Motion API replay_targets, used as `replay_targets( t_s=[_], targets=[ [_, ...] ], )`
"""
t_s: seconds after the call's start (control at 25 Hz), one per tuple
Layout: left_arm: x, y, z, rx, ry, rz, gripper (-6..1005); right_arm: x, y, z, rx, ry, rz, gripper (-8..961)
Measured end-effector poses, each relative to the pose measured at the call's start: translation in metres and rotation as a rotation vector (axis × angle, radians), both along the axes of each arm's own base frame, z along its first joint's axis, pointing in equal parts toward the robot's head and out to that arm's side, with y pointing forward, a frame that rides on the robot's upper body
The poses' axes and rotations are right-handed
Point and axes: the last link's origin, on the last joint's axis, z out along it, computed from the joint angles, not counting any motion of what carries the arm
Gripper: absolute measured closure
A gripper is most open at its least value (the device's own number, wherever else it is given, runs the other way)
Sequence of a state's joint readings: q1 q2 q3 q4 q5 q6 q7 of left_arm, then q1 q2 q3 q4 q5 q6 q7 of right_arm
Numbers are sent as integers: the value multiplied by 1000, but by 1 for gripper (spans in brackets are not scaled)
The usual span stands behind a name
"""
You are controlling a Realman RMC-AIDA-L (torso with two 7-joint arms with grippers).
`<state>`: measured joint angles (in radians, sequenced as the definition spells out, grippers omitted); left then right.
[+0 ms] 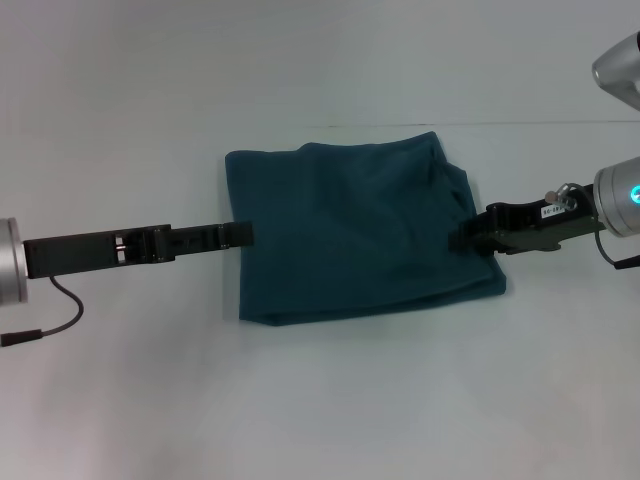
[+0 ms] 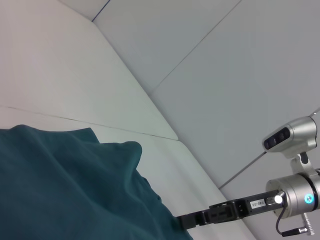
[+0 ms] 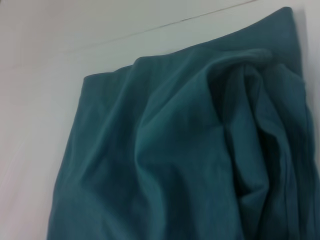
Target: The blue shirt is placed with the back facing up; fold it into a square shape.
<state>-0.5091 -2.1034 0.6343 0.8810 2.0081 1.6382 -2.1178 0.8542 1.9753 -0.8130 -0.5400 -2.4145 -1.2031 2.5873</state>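
The blue shirt (image 1: 360,230) lies folded into a rough rectangle in the middle of the white table (image 1: 320,410), plain side up, with loose folds bunched along its right edge. My left gripper (image 1: 243,234) reaches in raised from the left and its tip is above the shirt's left edge. My right gripper (image 1: 465,236) comes in from the right, with its tip at the rumpled right edge. The left wrist view shows the shirt (image 2: 65,190) close up and the right gripper (image 2: 182,221) beyond it. Creased layers of the shirt (image 3: 175,165) fill the right wrist view.
A black cable (image 1: 45,325) hangs from my left arm over the table's left side. The right arm's silver joints (image 1: 620,195) stand at the right edge. A faint seam (image 1: 150,125) runs across the table behind the shirt.
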Motion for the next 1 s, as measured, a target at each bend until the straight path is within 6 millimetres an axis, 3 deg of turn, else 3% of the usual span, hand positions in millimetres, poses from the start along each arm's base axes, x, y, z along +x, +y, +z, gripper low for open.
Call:
replay_targets(
  t_s=[0.32, 0.72, 0.84, 1.0],
  targets=[
    [1, 2, -1, 7, 0, -1, 66, 0, 1, -3, 7, -5, 2, 647],
    [1, 2, -2, 13, 2, -4, 67, 3, 0, -2, 11, -6, -9, 879],
    [1, 2, -1, 13, 3, -3, 66, 4, -1, 0, 16, 5, -16, 923],
    [1, 2, -1, 15, 0, -3, 66, 3, -5, 8, -10, 32, -27, 905]
  ],
)
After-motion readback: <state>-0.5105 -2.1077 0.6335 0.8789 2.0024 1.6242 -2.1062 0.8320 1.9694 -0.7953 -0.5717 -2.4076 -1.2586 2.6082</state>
